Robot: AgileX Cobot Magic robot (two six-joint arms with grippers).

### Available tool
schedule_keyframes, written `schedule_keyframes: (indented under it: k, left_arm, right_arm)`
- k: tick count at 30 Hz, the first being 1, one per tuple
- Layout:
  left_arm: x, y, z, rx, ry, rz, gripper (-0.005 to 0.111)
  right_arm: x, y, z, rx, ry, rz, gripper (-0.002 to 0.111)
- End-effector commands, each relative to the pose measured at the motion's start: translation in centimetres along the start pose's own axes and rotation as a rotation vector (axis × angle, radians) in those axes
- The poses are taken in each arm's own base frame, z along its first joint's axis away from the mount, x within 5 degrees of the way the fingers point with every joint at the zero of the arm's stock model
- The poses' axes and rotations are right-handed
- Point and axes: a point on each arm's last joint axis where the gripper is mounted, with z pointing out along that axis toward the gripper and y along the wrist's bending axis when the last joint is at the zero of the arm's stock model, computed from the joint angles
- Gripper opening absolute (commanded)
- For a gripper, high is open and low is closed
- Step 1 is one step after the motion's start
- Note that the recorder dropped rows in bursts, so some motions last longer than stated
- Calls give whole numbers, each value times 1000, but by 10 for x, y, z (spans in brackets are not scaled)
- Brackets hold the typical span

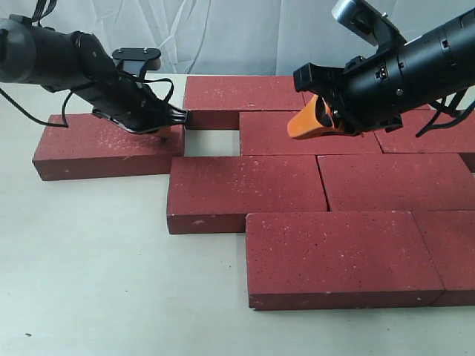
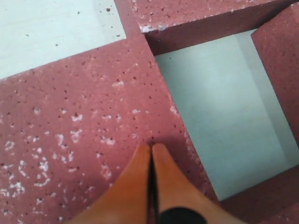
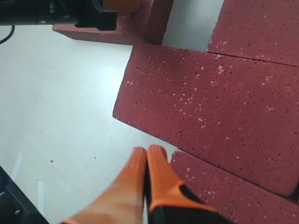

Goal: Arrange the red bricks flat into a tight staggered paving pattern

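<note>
Paving mostly done: most red bricks [image 1: 326, 252] lie flat in staggered rows, edges touching, centre to right. One outlying brick [image 1: 104, 144] sits at the left, flat, long axis left-right, parallel to the rows. A gap [image 1: 211, 142] of bare table [image 1: 89, 282] separates its right end from the second row. Left gripper [image 1: 164, 132]: jaws pressed together, empty, tip on that brick's right end. Right gripper [image 1: 300, 127] hovers over the rows, jaws together, holding nothing. Probably left: slide it right, closing the gap.

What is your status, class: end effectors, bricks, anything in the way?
Left end effector shut, tips on the leftmost brick. Right end effector shut, above the laid bricks. Gap open beside leftmost brick, nothing blocking it.
</note>
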Motion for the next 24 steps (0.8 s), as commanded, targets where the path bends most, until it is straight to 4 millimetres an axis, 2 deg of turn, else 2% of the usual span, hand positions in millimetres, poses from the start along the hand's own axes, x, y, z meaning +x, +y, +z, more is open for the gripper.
schedule_keyframes:
  k: [1, 7, 12, 18, 24]
  left_arm:
    - [-1, -4, -11, -5, 21, 57, 0]
    - [-3, -4, -15, -9, 2, 64, 0]
    - [-14, 3, -45, -58, -45, 128, 0]
    - [-15, 33, -68, -80, -21, 31, 0]
    - [-8, 81, -82, -126, 34, -115, 0]
  right_arm:
    - [1, 1, -2, 4, -6, -15, -1]
    - [1, 1, -2, 4, -6, -15, -1]
    - [1, 0, -2, 9, -5, -19, -1]
    - [1, -1, -2, 20, -5, -28, -1]
    - [0, -1, -2, 28, -9, -32, -1]
